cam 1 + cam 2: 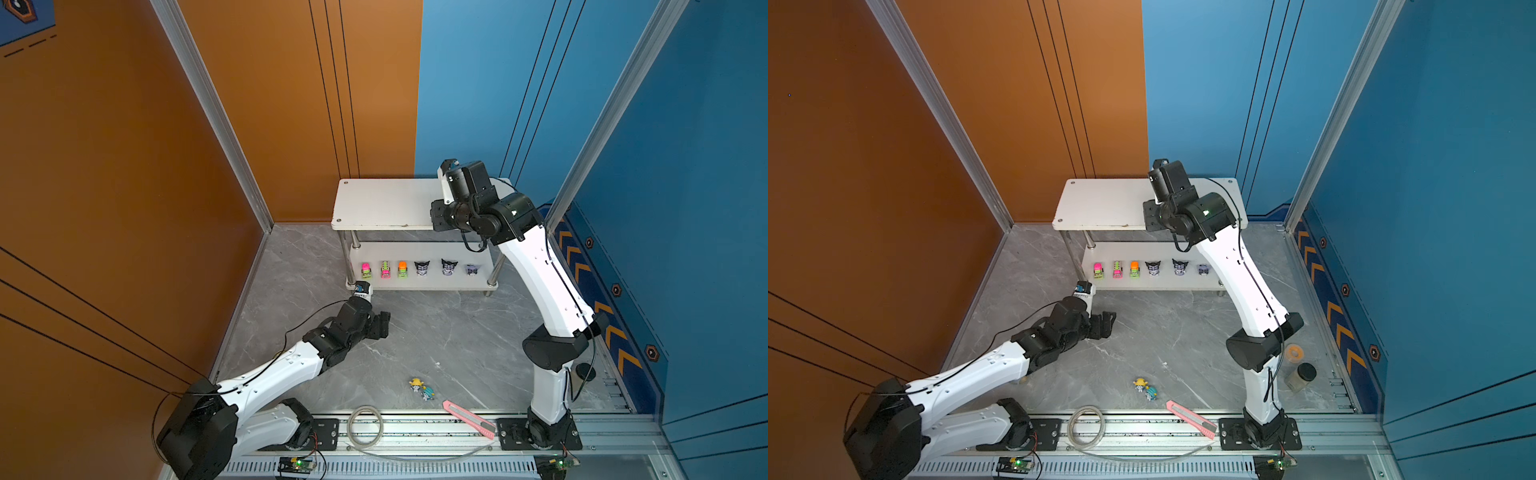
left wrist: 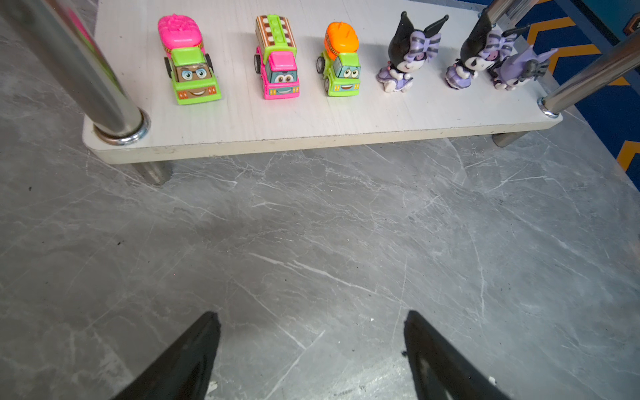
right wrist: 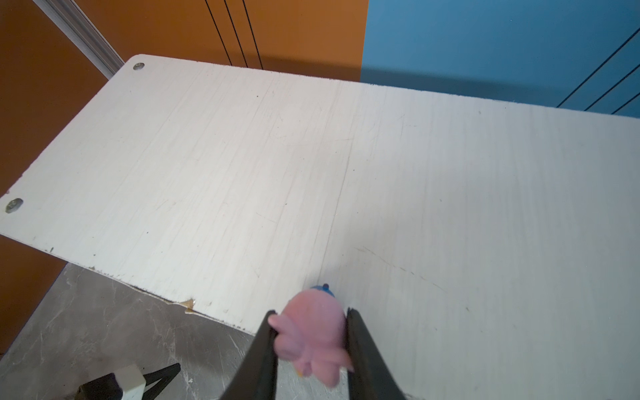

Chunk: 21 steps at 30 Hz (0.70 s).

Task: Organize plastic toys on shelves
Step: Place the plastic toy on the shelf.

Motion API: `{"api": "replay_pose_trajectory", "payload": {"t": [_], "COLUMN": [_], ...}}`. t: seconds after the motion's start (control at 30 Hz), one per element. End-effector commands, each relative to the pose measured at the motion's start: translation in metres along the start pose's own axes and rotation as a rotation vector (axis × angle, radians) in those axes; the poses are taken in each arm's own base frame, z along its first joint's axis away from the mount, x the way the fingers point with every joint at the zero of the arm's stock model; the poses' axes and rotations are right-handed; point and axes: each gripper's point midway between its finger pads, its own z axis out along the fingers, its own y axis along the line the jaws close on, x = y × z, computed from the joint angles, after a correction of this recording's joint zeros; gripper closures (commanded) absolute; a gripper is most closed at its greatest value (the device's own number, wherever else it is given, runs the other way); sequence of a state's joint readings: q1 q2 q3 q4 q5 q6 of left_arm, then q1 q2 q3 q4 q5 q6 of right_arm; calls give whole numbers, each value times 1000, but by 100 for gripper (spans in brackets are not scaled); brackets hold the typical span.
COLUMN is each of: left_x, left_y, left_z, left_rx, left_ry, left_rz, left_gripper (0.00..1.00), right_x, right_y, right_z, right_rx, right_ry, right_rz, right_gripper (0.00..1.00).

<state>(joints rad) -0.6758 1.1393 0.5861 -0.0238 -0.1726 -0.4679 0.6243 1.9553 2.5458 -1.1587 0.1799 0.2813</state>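
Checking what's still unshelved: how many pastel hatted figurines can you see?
3. The yellow-hatted one and the teal-hatted one lie side by side on the grey tabletop; the pink one is gripped in the right end effector above the upper shelf.

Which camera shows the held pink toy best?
Right wrist view: the pink toy sits close-up in the right end effector. In both top views the arm hides it; the left wrist view lacks it.

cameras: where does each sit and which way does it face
Top views: high at the front, looking down on the shelves; both arms show.
Left wrist: low over the floor, facing the trucks; open left gripper shows.
Right wrist: above the top board; right gripper shut on a pink toy.
Shared: trucks, in top and left wrist views.
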Motion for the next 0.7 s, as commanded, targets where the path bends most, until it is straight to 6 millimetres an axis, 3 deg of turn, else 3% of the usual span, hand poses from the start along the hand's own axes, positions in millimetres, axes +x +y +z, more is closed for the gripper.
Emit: {"api": "replay_pose_trajectory", "payload": {"t": [0.0, 0.67], "left_x": [-12, -9], "left_y": [-7, -7], "left_z": [-1, 3], "left_rx": [8, 5], "left_ry": [-29, -22], "left_rz": [14, 17], "left_gripper": [15, 15], "right_x": [7, 7], "right_y": [-2, -2], "right_z": [9, 24], "right_rx": [1, -6], "right_ry": [38, 42], "right_rz": [15, 31], "right_gripper": [75, 62]}}
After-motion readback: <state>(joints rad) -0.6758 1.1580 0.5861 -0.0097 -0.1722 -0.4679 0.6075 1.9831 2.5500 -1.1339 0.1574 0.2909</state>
